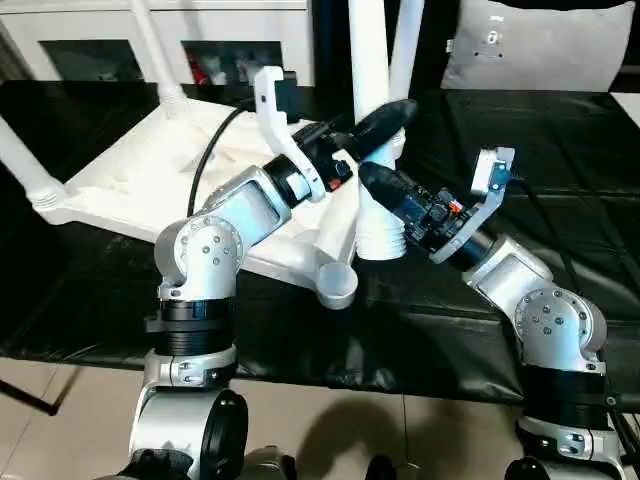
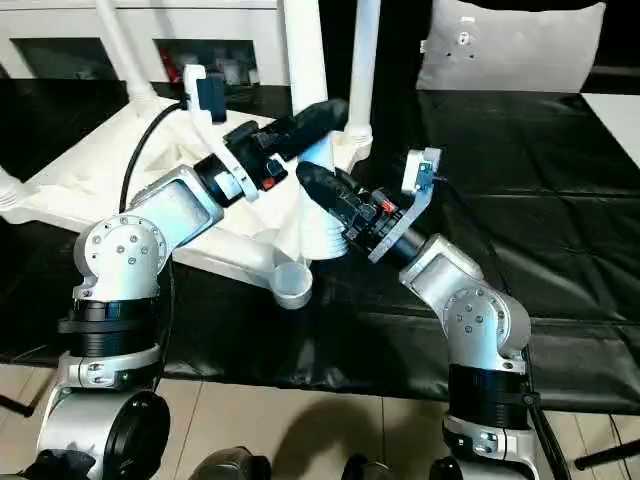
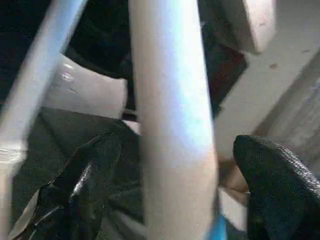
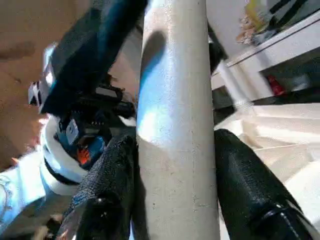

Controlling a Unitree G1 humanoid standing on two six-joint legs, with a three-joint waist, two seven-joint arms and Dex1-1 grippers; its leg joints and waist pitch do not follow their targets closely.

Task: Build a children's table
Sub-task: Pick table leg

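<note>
Loose leg: the fourth tube leg (image 1: 368, 90) stands upright between the two grippers, its ribbed foot end held in the air, just beside the empty corner socket (image 1: 337, 285), which sits nearer the robot than either gripper.
Tabletop: the white top (image 1: 130, 180) lies upside down on the black work surface (image 1: 560, 180), ribs up, so the sockets face upward to take the legs.
Right gripper (image 4: 172, 185): both black fingers press the leg's sides low on the tube; a firm clamp, probably there to carry the weight and steer the foot.
Left gripper (image 3: 170, 185): jaws spread wide around the same leg, higher up than the right; a gap shows on each side, so nothing is gripped. Likely a loose guide keeping the tube upright.
Fitted legs: three others (image 1: 20, 160) rise beyond the grippers, already seated.
Backdrop: white cabinet (image 1: 100, 40), far past the tabletop.
</note>
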